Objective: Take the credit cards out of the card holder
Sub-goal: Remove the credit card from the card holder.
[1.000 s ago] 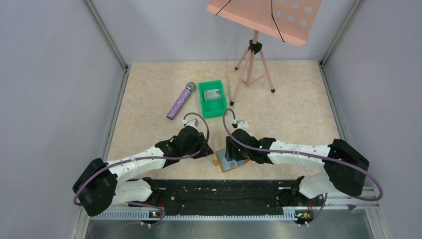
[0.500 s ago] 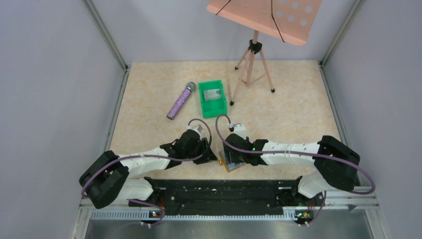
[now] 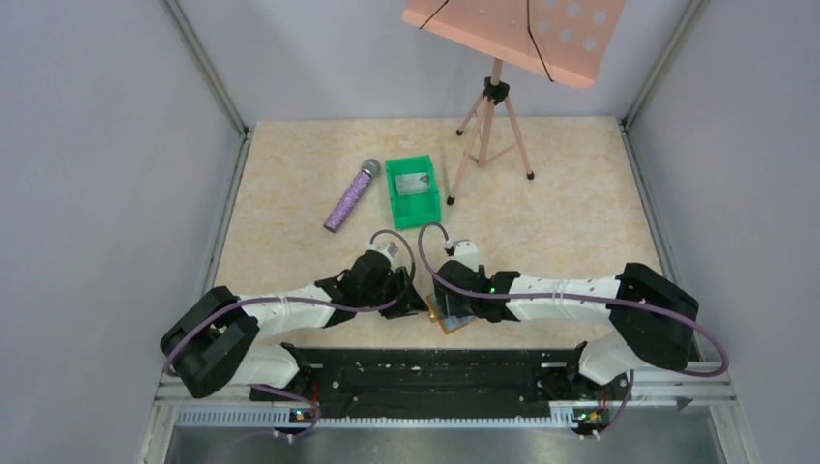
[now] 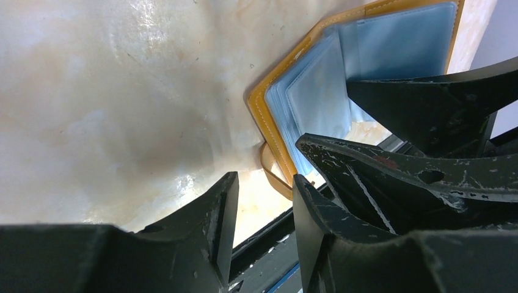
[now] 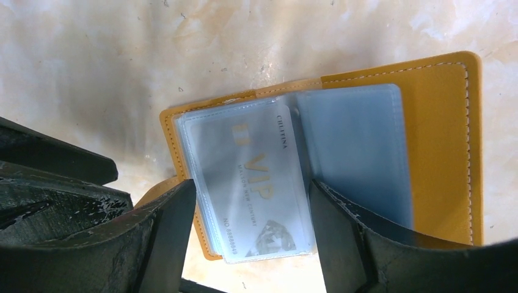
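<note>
1. The card holder (image 3: 448,321) is pictured lying open on the table (image 3: 580,193) at its near edge, between the two grippers; its pale blue pockets are turned upward.
2. The right gripper (image 5: 252,186) is held wide, its jaws set astride a silvery credit card (image 5: 256,174) printed "VIP" and lodged in a clear sleeve of the holder; whether the fingers touch the sleeve cannot be told.
3. The left gripper (image 4: 264,181) is held narrow, with nothing caught between its jaws; it is placed just beside the holder's tan edge and clasp tab (image 4: 267,160).
4. Another grey card (image 3: 413,182) is seen inside the green bin (image 3: 414,217), well apart from the holder; a purple microphone (image 3: 348,198) is laid beside the bin, and a pink music stand (image 3: 512,34) is set up behind.
</note>
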